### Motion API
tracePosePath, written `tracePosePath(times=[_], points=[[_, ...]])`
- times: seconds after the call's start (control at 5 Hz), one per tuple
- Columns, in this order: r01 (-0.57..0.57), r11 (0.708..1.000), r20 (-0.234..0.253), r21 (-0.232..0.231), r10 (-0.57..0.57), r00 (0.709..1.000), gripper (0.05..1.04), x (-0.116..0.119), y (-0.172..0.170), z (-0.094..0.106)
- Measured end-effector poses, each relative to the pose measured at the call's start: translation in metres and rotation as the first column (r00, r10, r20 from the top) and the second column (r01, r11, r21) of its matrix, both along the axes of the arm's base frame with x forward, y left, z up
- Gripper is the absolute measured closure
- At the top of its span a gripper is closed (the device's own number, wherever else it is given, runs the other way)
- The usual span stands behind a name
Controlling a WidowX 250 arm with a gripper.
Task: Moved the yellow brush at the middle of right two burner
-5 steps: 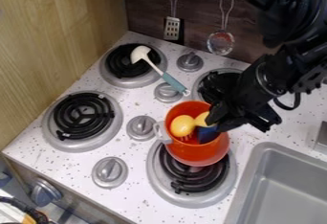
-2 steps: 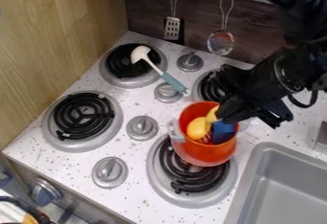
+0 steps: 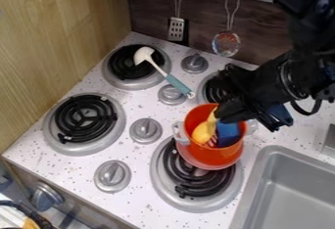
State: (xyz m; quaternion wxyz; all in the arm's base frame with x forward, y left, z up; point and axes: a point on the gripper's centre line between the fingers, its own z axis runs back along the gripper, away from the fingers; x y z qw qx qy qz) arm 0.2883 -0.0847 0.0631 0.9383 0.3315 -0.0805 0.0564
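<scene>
Since a second ago, the pot [image 3: 203, 154] is shifting to the right of the view, and the yellow brush [image 3: 202, 133] inside it is tipping more upright. Right now the gripper [image 3: 226, 113] is hanging over the pot's far rim, right by the brush's upper end; I cannot tell whether its jaws are apart, together or clamped on the brush. Beside the brush, a blue thing [image 3: 227, 133] is sitting in the pot, which is covering part of the near right burner [image 3: 190, 184]. A spoon [image 3: 175, 82] is lying across the far left burner [image 3: 137, 82].
</scene>
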Motion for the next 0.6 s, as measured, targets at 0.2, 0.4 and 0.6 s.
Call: tracePosePath(times=[0.2, 0.4, 0.6], points=[[-0.03, 0.999, -0.062, -0.015, 0.03, 0.998, 1.029, -0.006, -0.002, 0.006], [-0.042, 0.997, -0.062, -0.063, 0.038, 0.997, 1.029, -0.002, 0.006, 0.026], [-0.051, 0.998, -0.044, -0.043, 0.049, 0.998, 1.029, -0.003, 0.01, 0.037]])
